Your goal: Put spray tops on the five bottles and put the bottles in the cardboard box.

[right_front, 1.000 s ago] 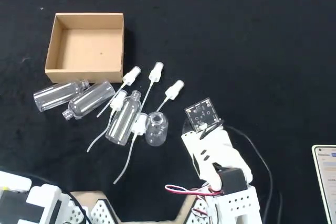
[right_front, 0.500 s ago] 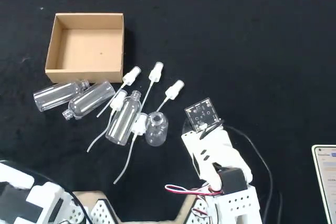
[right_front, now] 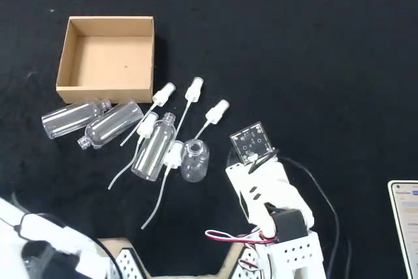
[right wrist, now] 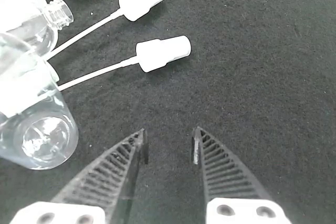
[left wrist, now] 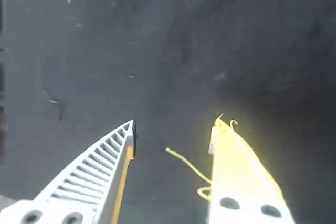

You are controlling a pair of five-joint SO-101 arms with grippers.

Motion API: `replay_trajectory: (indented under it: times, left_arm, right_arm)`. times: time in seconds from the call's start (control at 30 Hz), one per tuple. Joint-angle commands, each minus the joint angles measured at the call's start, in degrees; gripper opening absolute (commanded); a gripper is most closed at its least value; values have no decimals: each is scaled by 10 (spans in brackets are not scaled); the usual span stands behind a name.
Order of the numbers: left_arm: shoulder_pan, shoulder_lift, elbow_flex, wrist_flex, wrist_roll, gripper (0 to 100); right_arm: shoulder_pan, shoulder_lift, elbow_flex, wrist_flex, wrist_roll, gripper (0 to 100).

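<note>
Your right gripper (right wrist: 168,145) and left gripper (left wrist: 173,129) both hang spread, empty. At 5 o'clock of the box (right_front: 65,50), tops (right wrist: 163,52) cross the bottles (right_front: 155,148). Grab 1 top and its tube may drag others or tip the upright bottle (right_front: 194,159).

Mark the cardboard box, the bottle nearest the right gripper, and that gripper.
cardboard box (right_front: 108,60), high view, bare floor.
nearest bottle (right_front: 194,163), high view, clear body.
right gripper (right wrist: 168,144), right wrist view, between its fingertips.

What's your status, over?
Left claw open, right claw open. Bottles uncapped, outside box. Tops loose among them.
</note>
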Motion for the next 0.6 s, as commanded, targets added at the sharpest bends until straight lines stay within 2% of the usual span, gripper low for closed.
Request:
replay_trajectory:
  times: [0.0, 0.07, 0.23, 0.4, 0.57]
  left_arm:
    - [65, -61, -55, 147, 168, 147]
    - [99, -60, -82, 202, 229, 77]
    - [196, -60, -116, 287, 388, 62]
    - [286, -66, -92, 287, 544, 61]
    - [319, -105, -53, 286, 604, 61]
  right_arm:
    - [-5, -55, -5, 0, 4, 145]
    - [-5, -55, -5, 1, 4, 145]
    - [-5, -55, -5, 1, 4, 145]
    - [-5, -55, -5, 2, 4, 145]
    - [-5, -55, -5, 2, 4, 145]
